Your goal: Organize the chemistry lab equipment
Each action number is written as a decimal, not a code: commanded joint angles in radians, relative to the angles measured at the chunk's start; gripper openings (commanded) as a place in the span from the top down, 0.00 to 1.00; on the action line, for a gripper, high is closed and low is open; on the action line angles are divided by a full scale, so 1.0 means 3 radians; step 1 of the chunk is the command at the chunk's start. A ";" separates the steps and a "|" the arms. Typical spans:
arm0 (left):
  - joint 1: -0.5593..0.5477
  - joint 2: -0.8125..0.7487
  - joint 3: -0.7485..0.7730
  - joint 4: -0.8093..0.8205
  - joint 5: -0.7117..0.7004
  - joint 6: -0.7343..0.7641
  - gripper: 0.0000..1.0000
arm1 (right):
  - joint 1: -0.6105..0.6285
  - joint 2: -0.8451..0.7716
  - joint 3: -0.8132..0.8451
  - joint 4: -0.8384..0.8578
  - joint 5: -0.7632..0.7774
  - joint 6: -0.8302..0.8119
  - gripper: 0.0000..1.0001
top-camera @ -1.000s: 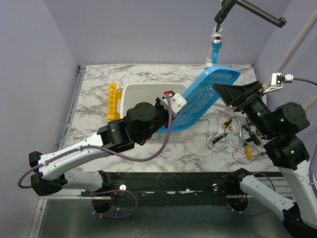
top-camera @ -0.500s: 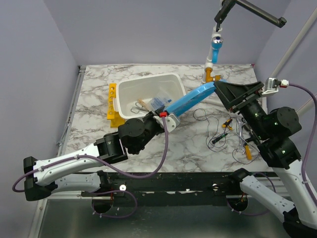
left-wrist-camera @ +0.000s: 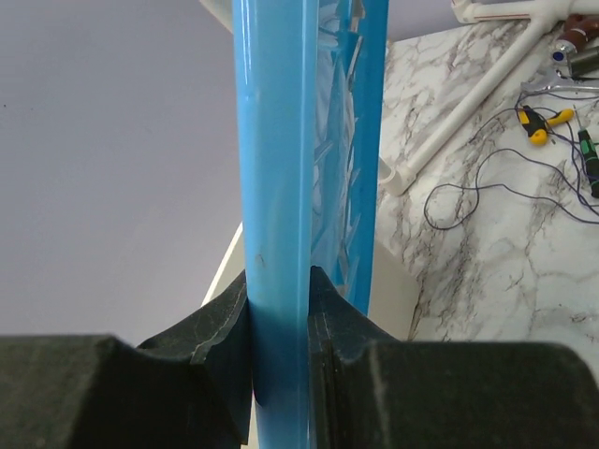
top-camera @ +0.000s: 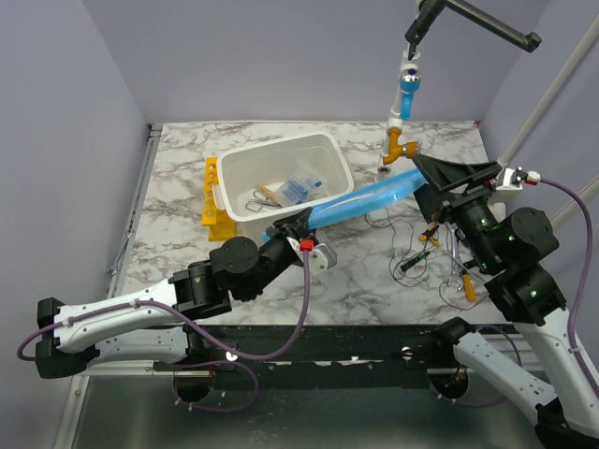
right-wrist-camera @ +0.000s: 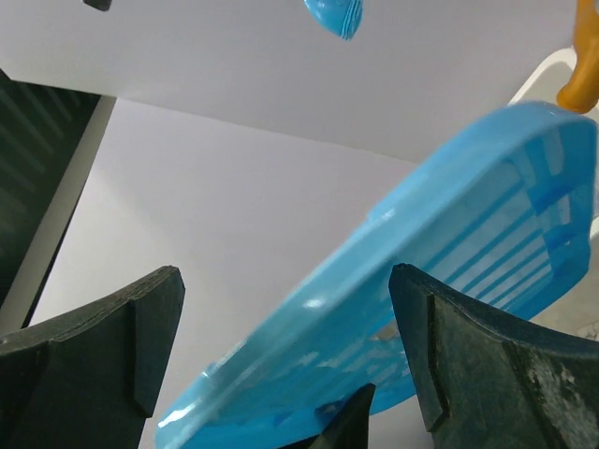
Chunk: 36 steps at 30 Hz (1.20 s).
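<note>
On the marbled counter (top-camera: 178,178), the bin (top-camera: 245,166) at eleven o'clock is holding tongs (top-camera: 259,201) and bag (top-camera: 301,189). I'm clamping the blue lid (top-camera: 370,198) in my left fingers (left-wrist-camera: 211,323), right fingers (right-wrist-camera: 449,346) gaping. Tools (top-camera: 449,257) at three o'clock are waiting.

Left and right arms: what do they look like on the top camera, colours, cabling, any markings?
Both share a build: white lower links, black rounded joint housings. The left arm carries a looping purple cable ending at a red connector. The right arm has a second purple cable running to its white wrist camera. The left pincer and right pincer have matte black, wedge-shaped fingers. No lettering is legible.
</note>
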 commanded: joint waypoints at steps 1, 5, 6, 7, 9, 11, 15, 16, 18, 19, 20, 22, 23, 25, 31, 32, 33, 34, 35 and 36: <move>-0.0159 0.0025 -0.0112 0.0406 -0.0126 0.0547 1.00 | -0.0009 -0.0140 -0.0010 -0.0213 0.0305 0.0131 0.00; -0.0335 0.0114 -0.0250 0.0858 -0.0308 0.1007 1.00 | -0.0009 -0.0140 0.0075 -0.0353 0.0314 0.0107 0.00; -0.0378 0.0152 -0.0283 0.0966 -0.0339 0.1118 1.00 | -0.0009 -0.0126 0.0099 -0.0402 0.0296 0.0091 0.00; -0.0416 0.0180 -0.0312 0.1112 -0.0373 0.1264 1.00 | -0.0011 -0.0113 0.0130 -0.0448 0.0275 0.0078 0.01; -0.0477 0.0241 -0.0361 0.1336 -0.0416 0.1479 1.00 | -0.0009 -0.0097 0.0158 -0.0512 0.0233 0.0039 0.04; -0.0496 0.0288 -0.0380 0.1454 -0.0429 0.1616 1.00 | -0.0009 -0.0103 0.0166 -0.0575 0.0212 0.0014 0.11; -0.0506 0.0344 -0.0475 0.1699 -0.0453 0.1908 1.00 | -0.0009 -0.0177 0.0107 -0.0612 0.0227 -0.0012 0.33; -0.0507 0.0350 -0.0514 0.1807 -0.0455 0.1992 1.00 | -0.0011 -0.0204 0.0087 -0.0609 0.0244 -0.0014 0.37; -0.0522 0.0352 -0.0604 0.1961 -0.0436 0.2174 1.00 | -0.0009 -0.0233 0.0062 -0.0608 0.0273 -0.0017 0.38; -0.0532 0.0346 -0.0653 0.2040 -0.0424 0.2252 1.00 | -0.0009 -0.0242 0.0055 -0.0607 0.0288 -0.0031 0.39; -0.0540 0.0339 -0.0679 0.2075 -0.0417 0.2293 1.00 | -0.0009 -0.0244 0.0055 -0.0612 0.0295 -0.0053 0.39; -0.0544 0.0323 -0.0711 0.2074 -0.0406 0.2332 1.00 | -0.0009 -0.0245 0.0058 -0.0612 0.0302 -0.0086 0.40; -0.0549 0.0301 -0.0733 0.2047 -0.0383 0.2341 1.00 | -0.0009 -0.0245 0.0058 -0.0612 0.0304 -0.0101 0.41; -0.0556 0.0254 -0.0791 0.2012 -0.0326 0.2364 1.00 | -0.0010 -0.0246 0.0046 -0.0607 0.0304 -0.0104 0.51; -0.0584 0.0181 -0.0945 0.1994 -0.0225 0.2441 1.00 | -0.0009 -0.0285 -0.0131 -0.0436 0.0226 -0.0026 0.74; -0.0584 0.0184 -0.0954 0.1970 -0.0220 0.2440 1.00 | -0.0009 -0.0288 -0.0157 -0.0433 0.0234 -0.0009 0.80; -0.0582 0.0183 -0.0958 0.1949 -0.0234 0.2427 1.00 | -0.0009 -0.0301 -0.0181 -0.0433 0.0250 0.0019 0.85; -0.0583 0.0181 -0.0955 0.1934 -0.0259 0.2386 1.00 | -0.0009 -0.0317 -0.0212 -0.0433 0.0280 0.0037 0.89; -0.0584 0.0182 -0.0949 0.1896 -0.0297 0.2307 0.94 | -0.0009 -0.0341 -0.0238 -0.0429 0.0326 0.0053 0.95; -0.0584 0.0165 -0.0922 0.1798 -0.0318 0.2220 0.84 | -0.0009 -0.0377 -0.0269 -0.0428 0.0372 0.0063 0.99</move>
